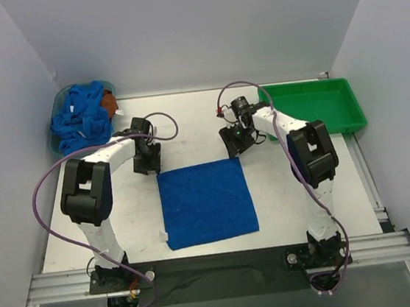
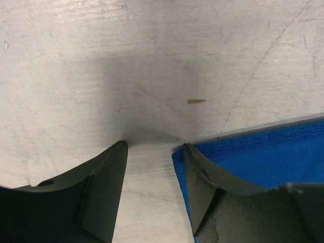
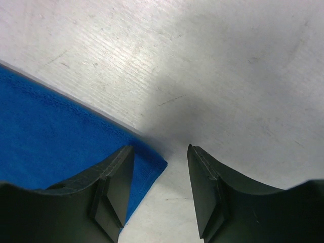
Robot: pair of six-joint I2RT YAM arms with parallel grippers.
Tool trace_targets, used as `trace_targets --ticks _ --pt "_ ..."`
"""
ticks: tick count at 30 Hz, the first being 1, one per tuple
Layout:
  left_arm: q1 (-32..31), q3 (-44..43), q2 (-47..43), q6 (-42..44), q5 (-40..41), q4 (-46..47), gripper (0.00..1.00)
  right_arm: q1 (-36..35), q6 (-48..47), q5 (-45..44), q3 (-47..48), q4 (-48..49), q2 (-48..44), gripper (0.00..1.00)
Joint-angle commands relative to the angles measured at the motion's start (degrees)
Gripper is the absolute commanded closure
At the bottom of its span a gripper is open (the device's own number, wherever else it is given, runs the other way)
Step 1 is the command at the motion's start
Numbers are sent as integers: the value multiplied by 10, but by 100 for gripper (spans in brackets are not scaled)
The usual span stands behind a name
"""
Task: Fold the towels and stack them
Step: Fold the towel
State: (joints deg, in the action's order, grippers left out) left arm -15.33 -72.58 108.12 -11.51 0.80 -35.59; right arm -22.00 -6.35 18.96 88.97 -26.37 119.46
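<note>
One blue towel (image 1: 207, 201) lies flat and square on the table's middle, with a small white tag (image 1: 164, 236) at its near left corner. My left gripper (image 1: 147, 162) hovers at the towel's far left corner, open. In the left wrist view the towel (image 2: 263, 152) reaches just under the right finger (image 2: 202, 187), and bare table shows between the fingertips of the left gripper (image 2: 155, 144). My right gripper (image 1: 235, 144) is at the far right corner, open. In the right wrist view the towel's corner (image 3: 50, 131) pokes in beside the left finger (image 3: 114, 187) of the right gripper (image 3: 160, 147).
A bin (image 1: 58, 111) at the back left holds a heap of crumpled blue towels (image 1: 81, 121) and an orange-brown cloth (image 1: 109, 103). A green tray (image 1: 318, 105) stands at the back right. White walls close in the table on three sides.
</note>
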Motion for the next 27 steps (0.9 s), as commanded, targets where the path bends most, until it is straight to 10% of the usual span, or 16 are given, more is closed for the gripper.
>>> trace_targets --ticks 1,18,27 --pt "-2 -5 8 17 -6 0 42 -5 -17 7 19 -30 13 53" --pt "-5 -3 10 14 -2 0 42 -21 -38 -30 22 -84 42 62" --pt "-6 1 5 18 -6 3 41 -26 -43 -52 21 -96 55 88"
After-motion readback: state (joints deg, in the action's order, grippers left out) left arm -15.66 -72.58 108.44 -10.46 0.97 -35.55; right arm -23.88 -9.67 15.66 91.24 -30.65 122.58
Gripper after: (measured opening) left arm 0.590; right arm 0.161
